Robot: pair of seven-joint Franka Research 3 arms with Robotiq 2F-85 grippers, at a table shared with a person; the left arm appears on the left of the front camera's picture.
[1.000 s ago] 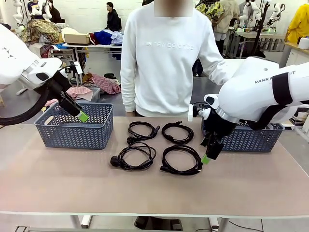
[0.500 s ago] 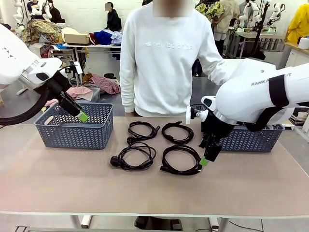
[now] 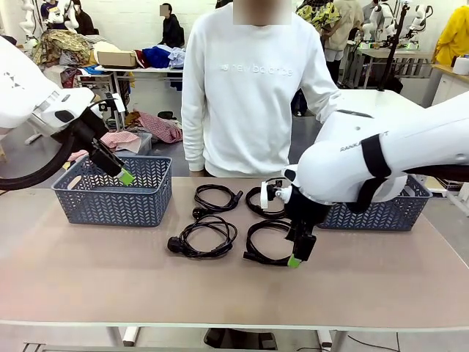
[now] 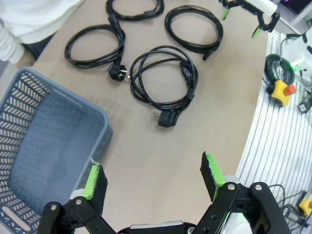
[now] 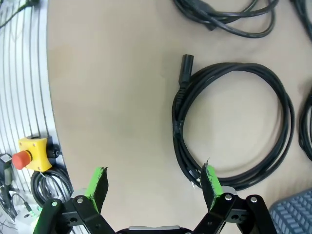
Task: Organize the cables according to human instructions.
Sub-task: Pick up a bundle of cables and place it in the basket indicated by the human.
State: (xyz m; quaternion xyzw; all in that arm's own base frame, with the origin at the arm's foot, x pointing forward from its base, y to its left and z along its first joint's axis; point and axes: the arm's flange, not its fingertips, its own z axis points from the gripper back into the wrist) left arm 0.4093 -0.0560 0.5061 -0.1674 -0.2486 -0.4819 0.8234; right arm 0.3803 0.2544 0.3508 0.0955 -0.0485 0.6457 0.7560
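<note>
Right arm: my right gripper (image 3: 295,259) has its jaws spread wide with nothing between them. It hangs low at the near edge of the near-right cable (image 3: 265,242). In the right wrist view, 1 green pad (image 5: 208,178) overlaps that coil's rim and the other is over bare table (image 3: 110,279). I cannot tell if there is contact.

Left arm: my left gripper (image 3: 126,177) is also wide apart and empty, over the left basket (image 3: 110,202).

4 cables lie coiled on the table in a 2-by-2 block between the left basket and the right basket (image 3: 388,213): the near-right cable, the near-left cable (image 3: 204,236), the far-left cable (image 3: 216,198), and the far-right cable (image 3: 258,207), which is partly behind my right arm.

The person in a white sweatshirt (image 3: 249,88) stands at the far side.
</note>
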